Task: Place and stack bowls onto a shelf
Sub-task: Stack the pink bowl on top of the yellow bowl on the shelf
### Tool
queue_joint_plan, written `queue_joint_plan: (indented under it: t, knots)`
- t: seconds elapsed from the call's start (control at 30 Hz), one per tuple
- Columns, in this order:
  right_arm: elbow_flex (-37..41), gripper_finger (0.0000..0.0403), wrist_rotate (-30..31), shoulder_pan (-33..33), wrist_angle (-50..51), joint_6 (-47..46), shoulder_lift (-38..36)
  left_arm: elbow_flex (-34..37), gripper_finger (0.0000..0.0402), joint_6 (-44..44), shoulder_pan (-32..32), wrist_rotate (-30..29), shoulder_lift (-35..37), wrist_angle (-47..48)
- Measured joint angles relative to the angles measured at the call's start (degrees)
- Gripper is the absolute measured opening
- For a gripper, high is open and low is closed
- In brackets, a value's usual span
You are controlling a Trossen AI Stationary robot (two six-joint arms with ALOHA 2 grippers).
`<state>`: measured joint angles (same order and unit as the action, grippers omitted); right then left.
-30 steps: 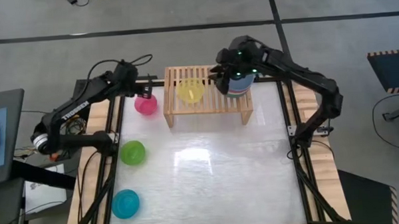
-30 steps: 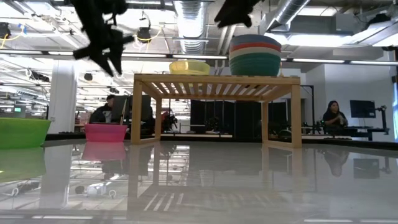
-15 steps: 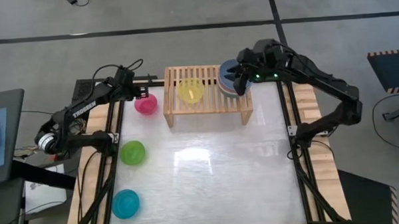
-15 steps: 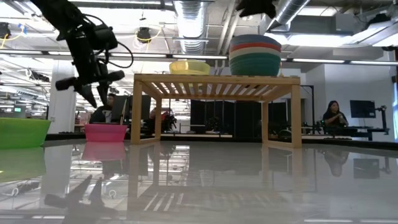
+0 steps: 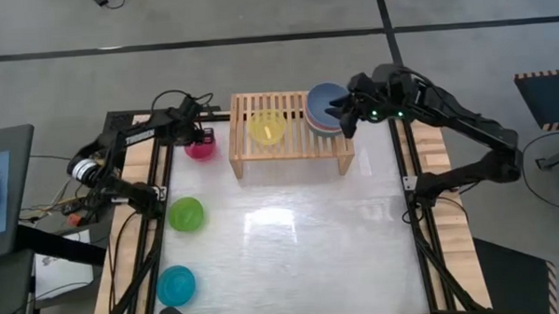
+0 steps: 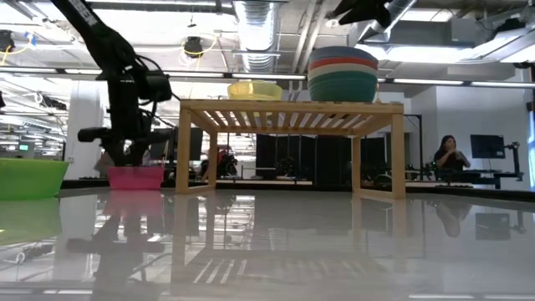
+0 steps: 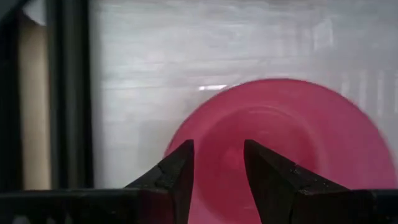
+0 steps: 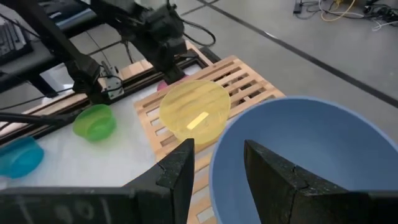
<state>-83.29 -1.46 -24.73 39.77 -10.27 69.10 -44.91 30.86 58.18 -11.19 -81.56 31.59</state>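
One shelf (image 5: 291, 145), stack plus four single bowls, both end effectors parted, empty

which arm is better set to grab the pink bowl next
Left. The left gripper hangs open right over the pink bowl, which sits on the table beside the shelf. The right gripper is across the shelf, by the stack of bowls.

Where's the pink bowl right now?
The small round pink plastic bowl sits on the table just left of the light-wood slatted shelf, directly under the left hand, whose fingers are open above it.
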Motion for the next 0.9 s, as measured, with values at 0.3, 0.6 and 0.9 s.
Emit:
queue_joint_plan:
  t: [0.3,0.6,0.9]
  knots:
    - [1.0,0.0164,1.6,-0.1,0.3,0.0,-1.5,-3.2,0.0125,-0.7,0.1,1.8,-1.6,1.5]
    - [1.0,0.0164,1.6,-0.5,0.4,0.7,-0.8,-8.4,0.0125,-5.8,1.4,-4.8,-1.8,4.6]
    - [1.0,0.0164,1.6,0.0,0.5,0.3,-0.8,-8.5,0.0125,-5.1,2.8,-2.9,-7.3,2.1]
